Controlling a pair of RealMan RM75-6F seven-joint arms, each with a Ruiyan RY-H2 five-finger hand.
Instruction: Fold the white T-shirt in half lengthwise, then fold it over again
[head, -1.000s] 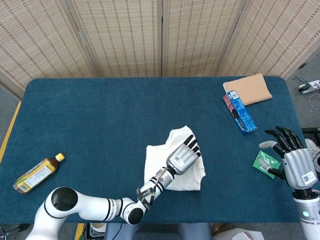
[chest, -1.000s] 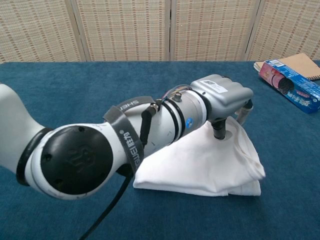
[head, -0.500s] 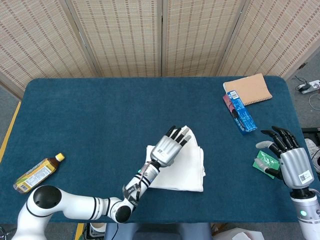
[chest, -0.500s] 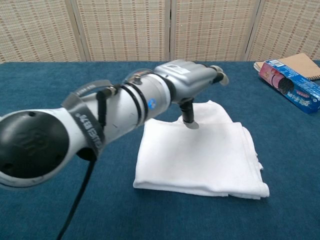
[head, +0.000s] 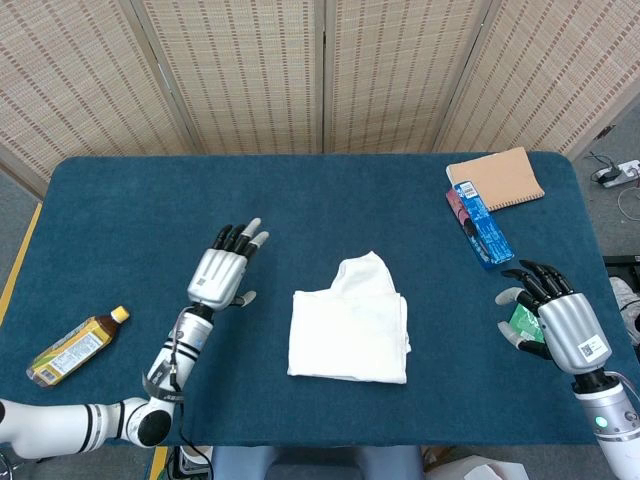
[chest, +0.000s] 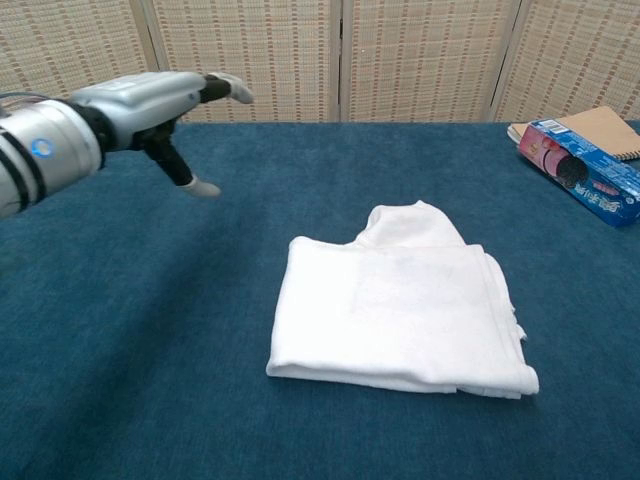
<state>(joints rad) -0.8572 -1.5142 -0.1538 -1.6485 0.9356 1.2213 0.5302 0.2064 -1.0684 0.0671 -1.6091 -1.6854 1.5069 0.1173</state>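
White T-shirt (head: 350, 322) lies folded into a compact rectangle at the middle of our blue table (head: 300, 210). Our left hand (head: 222, 272) hovers well to its left, fingers spread, holding nothing. Our right hand (head: 555, 318) is also spread and empty, above a green packet (head: 521, 322).

Your blue table (head: 150, 200) carries the folded shirt (head: 350, 322) mid-front, bottle (head: 76, 347) far left, notebook (head: 497, 178), blue box (head: 481, 222), green packet (head: 522, 322) right.
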